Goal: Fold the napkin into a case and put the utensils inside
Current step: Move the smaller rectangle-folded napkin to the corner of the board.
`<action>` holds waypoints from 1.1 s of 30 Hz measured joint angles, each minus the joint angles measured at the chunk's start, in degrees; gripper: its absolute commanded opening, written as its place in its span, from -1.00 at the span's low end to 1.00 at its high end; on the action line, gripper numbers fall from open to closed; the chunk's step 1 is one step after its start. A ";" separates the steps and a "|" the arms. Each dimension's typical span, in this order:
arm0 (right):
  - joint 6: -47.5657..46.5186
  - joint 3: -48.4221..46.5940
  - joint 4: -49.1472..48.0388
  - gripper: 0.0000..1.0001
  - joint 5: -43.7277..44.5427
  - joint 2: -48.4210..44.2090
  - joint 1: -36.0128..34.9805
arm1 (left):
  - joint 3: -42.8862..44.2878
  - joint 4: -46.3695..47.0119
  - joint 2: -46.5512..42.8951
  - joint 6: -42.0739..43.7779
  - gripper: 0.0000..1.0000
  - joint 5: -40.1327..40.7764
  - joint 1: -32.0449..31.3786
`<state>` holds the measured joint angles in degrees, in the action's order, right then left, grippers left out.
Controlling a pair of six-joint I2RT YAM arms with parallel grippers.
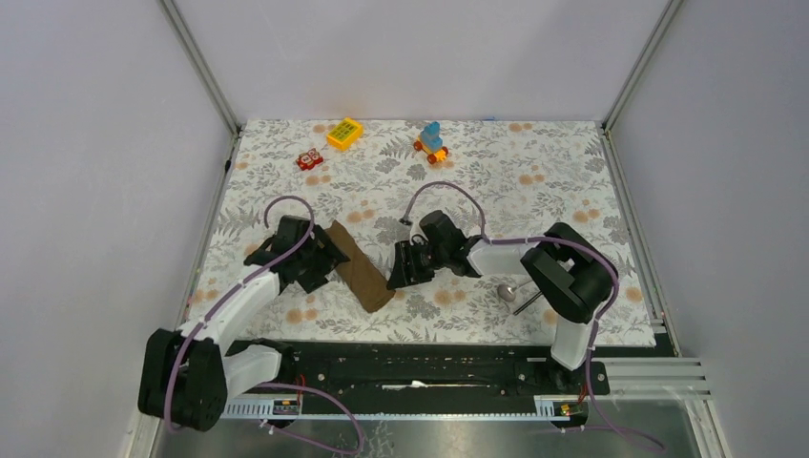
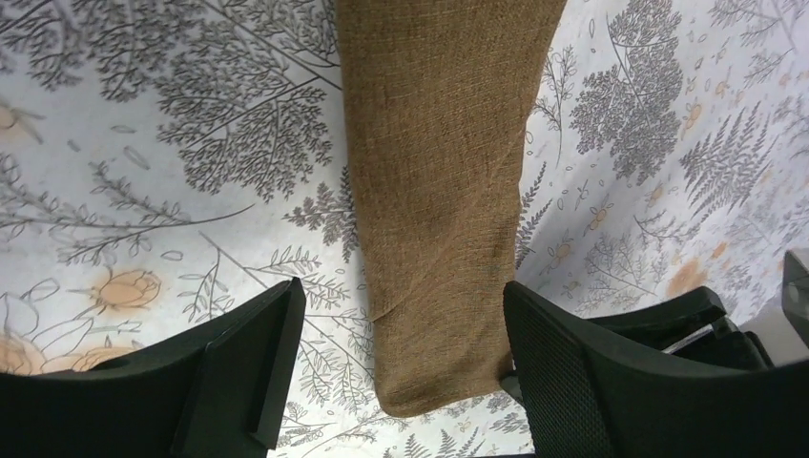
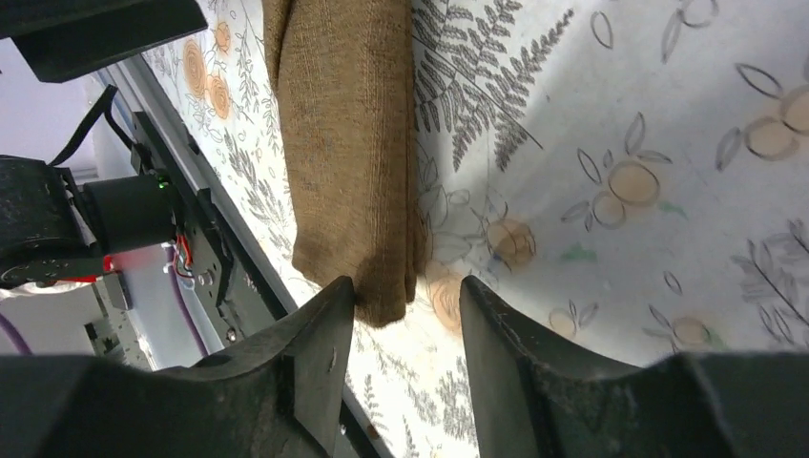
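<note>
The napkin (image 1: 363,274), folded into a narrow strip, lies slantwise on the bench (image 1: 534,181), the left end effector (image 2: 399,324) wide open astride one end and the right end effector (image 3: 408,305) half open, empty, at the other, seemingly closing on it.

Nothing legible in any view right now. The yellow toy block (image 1: 344,133) at the far side of the tabletop (image 1: 534,172) carries dark marks on top, too small to read. The red block (image 1: 308,160) close by shows pale round marks, equally unreadable.
</note>
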<state>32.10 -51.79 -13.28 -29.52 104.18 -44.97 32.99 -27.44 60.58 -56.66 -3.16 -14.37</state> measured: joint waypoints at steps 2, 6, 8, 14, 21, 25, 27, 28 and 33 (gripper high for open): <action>0.04 -0.09 -1.88 -0.04 -0.74 1.90 -0.55 | 0.98 1.03 2.78 1.05 0.70 -0.83 0.04; 1.49 -4.46 -6.86 -0.23 -2.71 8.33 -2.16 | 4.50 0.17 2.08 4.28 0.76 0.00 0.04; 2.25 -9.92 -8.55 -0.32 -2.75 13.09 -3.45 | 7.45 -1.27 0.52 6.14 0.78 1.62 0.15; -0.31 -40.19 -3.39 -0.54 -3.67 32.54 -5.29 | 12.63 -6.36 -7.17 10.40 0.80 6.05 1.38; -15.58 -84.70 17.57 0.08 -11.15 55.25 -4.79 | 11.69 -10.67 -12.81 11.21 0.79 6.91 1.66; -19.56 -84.04 22.80 0.42 -10.78 52.92 -3.50 | 8.57 -10.43 -12.11 9.68 0.69 7.48 1.92; -19.93 -79.49 25.59 0.51 -7.50 48.68 -2.23 | 6.40 -9.77 -11.30 7.45 0.69 8.04 2.64; -19.50 -77.66 26.67 0.52 -6.12 46.86 -1.70 | 5.35 -9.20 -11.10 6.58 0.69 8.20 3.17; -13.64 -57.90 27.47 0.52 -2.40 28.89 3.72 | -0.11 -2.36 -7.63 2.58 0.79 7.56 7.63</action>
<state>18.46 -109.69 14.20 -31.92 133.08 -41.25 32.88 -29.80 52.95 -54.08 4.40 -6.74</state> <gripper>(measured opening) 0.754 0.860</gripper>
